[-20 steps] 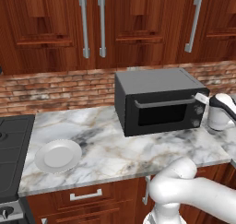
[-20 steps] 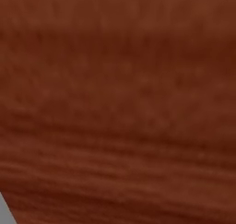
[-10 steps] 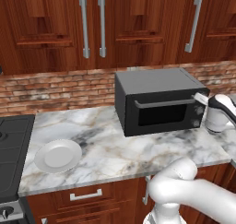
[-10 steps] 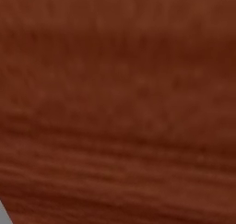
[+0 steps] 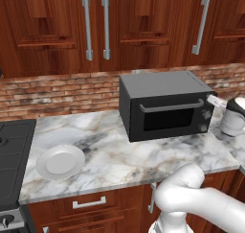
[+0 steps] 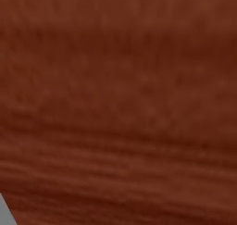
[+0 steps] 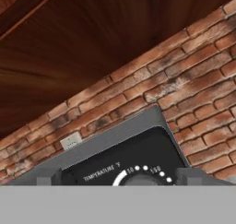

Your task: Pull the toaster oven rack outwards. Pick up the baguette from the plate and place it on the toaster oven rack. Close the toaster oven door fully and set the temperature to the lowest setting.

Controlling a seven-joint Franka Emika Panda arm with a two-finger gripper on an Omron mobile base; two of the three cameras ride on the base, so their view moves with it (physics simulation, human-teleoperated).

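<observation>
The dark grey toaster oven [image 5: 165, 105] stands on the marble counter with its toaster oven door [image 5: 170, 119] shut, so the rack is hidden behind it. My gripper [image 5: 216, 102] is at the top right of the oven's front, by the knob column. In the hand view the gripper [image 7: 118, 177] is open, its fingertips [image 7: 48, 176] on either side of the temperature dial [image 7: 138, 178] and apart from it. The white plate [image 5: 60, 162] lies bare at the counter's left. The baguette is out of view.
A black stove [image 5: 12, 155] borders the counter on the left. Brick backsplash [image 5: 62, 93] and wooden wall cabinets [image 5: 95, 26] rise behind. A wall outlet [image 7: 70, 141] sits just behind the oven. Brown wood [image 6: 118, 103] stands close before the right base camera.
The gripper has opened from shut while drawing back a little from the oven's upper right knob. The oven, door and plate have not moved.
</observation>
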